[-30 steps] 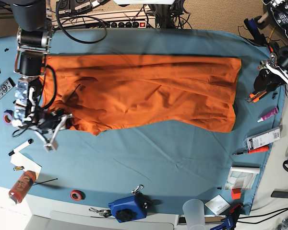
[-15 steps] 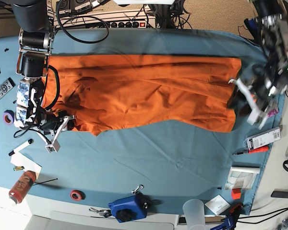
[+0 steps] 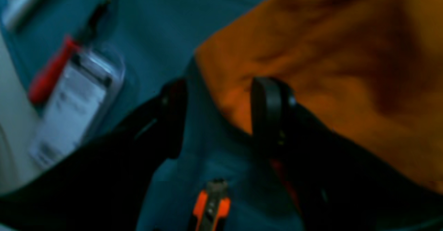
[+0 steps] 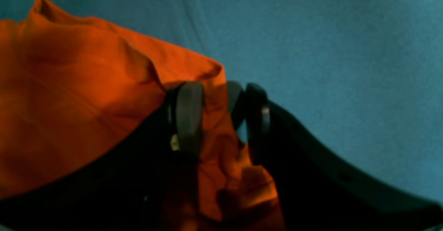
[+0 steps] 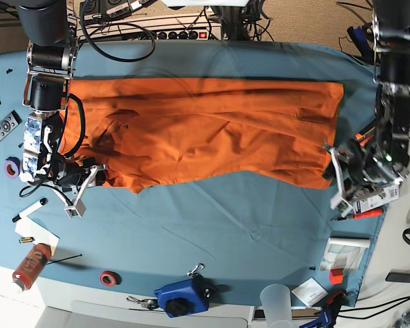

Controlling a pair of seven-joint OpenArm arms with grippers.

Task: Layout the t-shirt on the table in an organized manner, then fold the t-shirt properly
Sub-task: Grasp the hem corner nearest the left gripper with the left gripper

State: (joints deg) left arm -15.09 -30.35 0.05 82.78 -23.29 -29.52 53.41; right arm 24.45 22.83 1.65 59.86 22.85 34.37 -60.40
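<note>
Going left to right in the base view: the right gripper (image 5: 82, 184) sits at the shirt's lower left corner, jaws partly apart with a fold of the t-shirt (image 5: 205, 130) bunched between them in the wrist view. Can't tell if it's truly pinched or just straddled. The shirt lies across the far half of the table (image 5: 212, 232) as a long band, apparently already doubled lengthwise, bottom edge wavy. At the far right, the left gripper (image 5: 343, 179) hovers at the shirt's lower right corner, jaws partly open and empty, one finger over the cloth edge. Judgement: layout done, one fold in, more folds and tidying left.
</note>
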